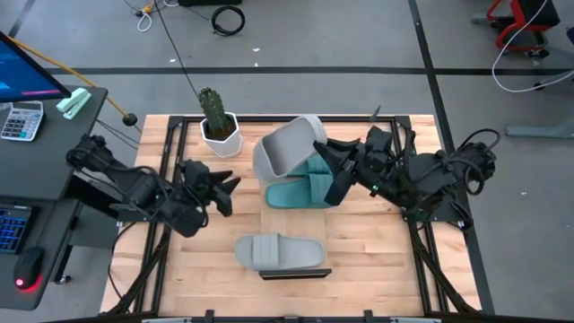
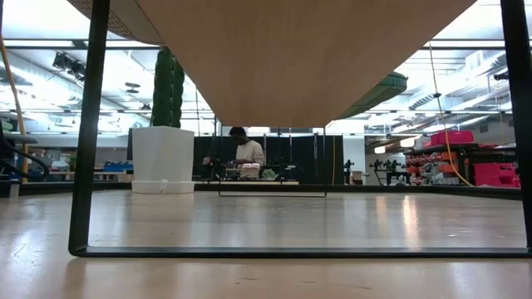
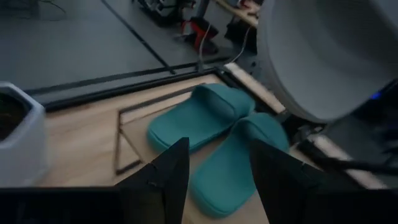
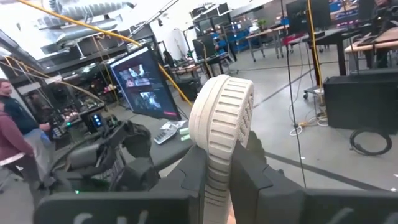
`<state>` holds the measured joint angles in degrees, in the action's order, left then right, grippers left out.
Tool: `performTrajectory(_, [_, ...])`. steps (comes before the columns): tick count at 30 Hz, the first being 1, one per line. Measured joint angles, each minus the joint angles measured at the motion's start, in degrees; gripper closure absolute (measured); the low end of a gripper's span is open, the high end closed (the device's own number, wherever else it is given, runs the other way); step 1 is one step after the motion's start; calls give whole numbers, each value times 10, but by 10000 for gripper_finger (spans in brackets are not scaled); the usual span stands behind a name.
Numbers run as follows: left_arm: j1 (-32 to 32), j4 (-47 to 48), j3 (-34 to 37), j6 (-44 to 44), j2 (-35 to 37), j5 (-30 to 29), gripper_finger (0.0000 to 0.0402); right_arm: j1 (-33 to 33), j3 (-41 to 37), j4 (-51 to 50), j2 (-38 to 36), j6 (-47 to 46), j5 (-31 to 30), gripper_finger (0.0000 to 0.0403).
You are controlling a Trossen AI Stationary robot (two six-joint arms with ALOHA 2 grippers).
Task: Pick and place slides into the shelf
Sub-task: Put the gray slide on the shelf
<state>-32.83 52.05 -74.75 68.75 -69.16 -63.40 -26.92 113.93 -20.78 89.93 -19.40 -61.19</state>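
My right gripper (image 1: 325, 163) is shut on a light grey slide (image 1: 287, 148), held up over two teal slides (image 1: 300, 190). The teal pair (image 3: 217, 130) lies side by side, soles down, on the shelf (image 3: 134, 127), pale wood with thin black edging. From below, the shelf's underside (image 2: 291, 58) shows. A second grey slide (image 1: 280, 251) lies sole-down nearer the table's near edge. My left gripper (image 1: 226, 188) is open and hovers left of the teal pair, fingers (image 3: 165, 180) pointing at them and touching nothing. My right gripper (image 4: 219, 158) pinches the end of the grey slide's sole between its two fingers (image 4: 252, 177), coming roughly level from the table's right. The slide is lifted clear above the teal pair and tilted, its smooth sole (image 1: 282, 144) turned upward.
A cactus in a white pot (image 1: 218, 126) stands at the table's far left, beyond the left gripper (image 2: 162, 154). A desk with a monitor and calculator (image 1: 27, 99) sits left of the table. People (image 2: 247, 151) (image 4: 15, 134) are in the room beyond. Bare wood lies right of the near grey slide.
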Motion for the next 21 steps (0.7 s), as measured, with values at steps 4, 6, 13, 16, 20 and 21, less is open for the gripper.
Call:
performTrajectory(4, [-17,-77,59,35,20,-25,230,-3,0,3,0,-6,1,355])
performTrajectory(6, [-28,-108,83,63,29,-50,230,-3,0,10,0,-6,14,355])
performTrajectory(13, [-74,-282,168,72,76,-144,230,-3,0,40,5,0,47,355])
performTrajectory(16, [-96,-383,204,38,95,-166,230,-2,0,43,6,4,47,355])
performTrajectory(20, [-115,-543,245,-47,104,-167,230,-2,0,53,7,12,49,355])
performTrajectory(21, [-117,-587,252,-75,104,-162,230,-2,0,57,7,16,50,355])
